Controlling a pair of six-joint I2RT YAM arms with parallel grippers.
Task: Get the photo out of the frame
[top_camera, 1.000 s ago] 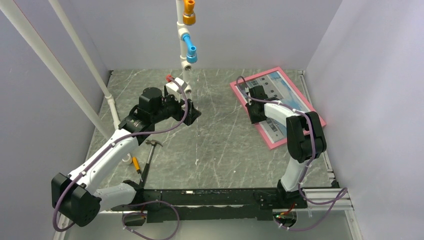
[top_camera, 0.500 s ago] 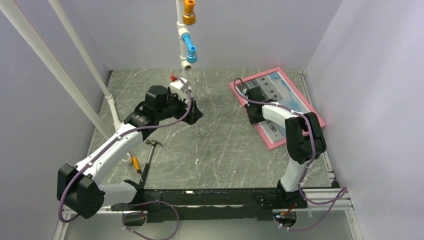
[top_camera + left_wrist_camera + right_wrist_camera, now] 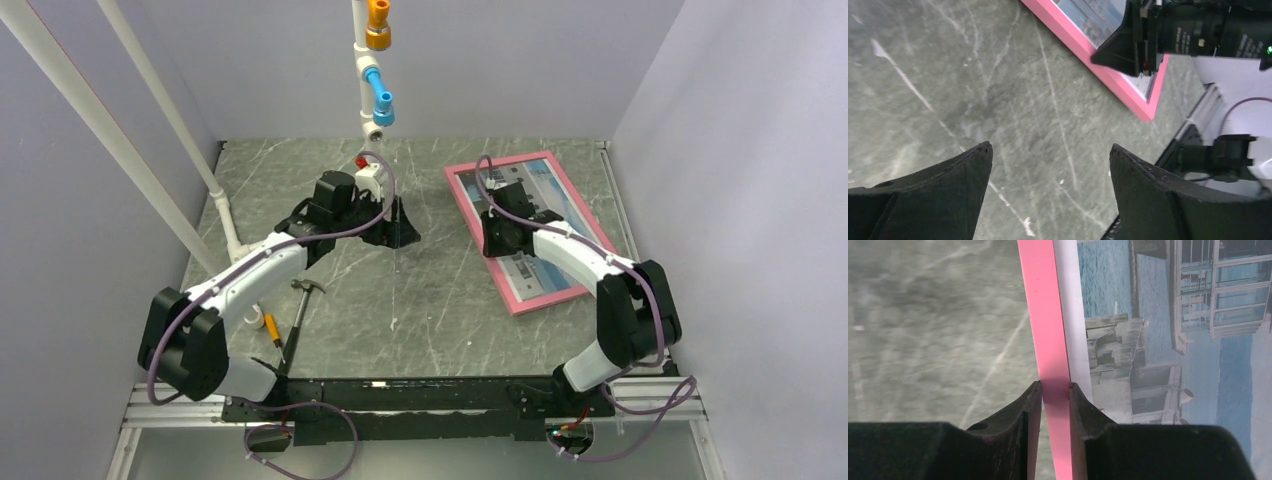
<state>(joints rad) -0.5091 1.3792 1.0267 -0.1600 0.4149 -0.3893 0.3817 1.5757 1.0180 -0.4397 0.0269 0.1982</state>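
Dragged inward, the frame [image 3: 1045,315] at two o'clock is pinched by the right gripper [image 3: 1054,390], the left gripper [image 3: 1048,147] is held wide, and the photo [image 3: 1158,340] inside, thin and creasable, is best lifted by a corner.

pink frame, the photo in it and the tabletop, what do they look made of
Pink frame: likely plastic or painted wood. It is an even, matte pink with no visible grain.
Photo: looks like printed paper with a white border. Whether a clear pane covers it cannot be told.
Tabletop: grey-green marble look with pale veins and a slight sheen. It could be stone or a printed laminate.
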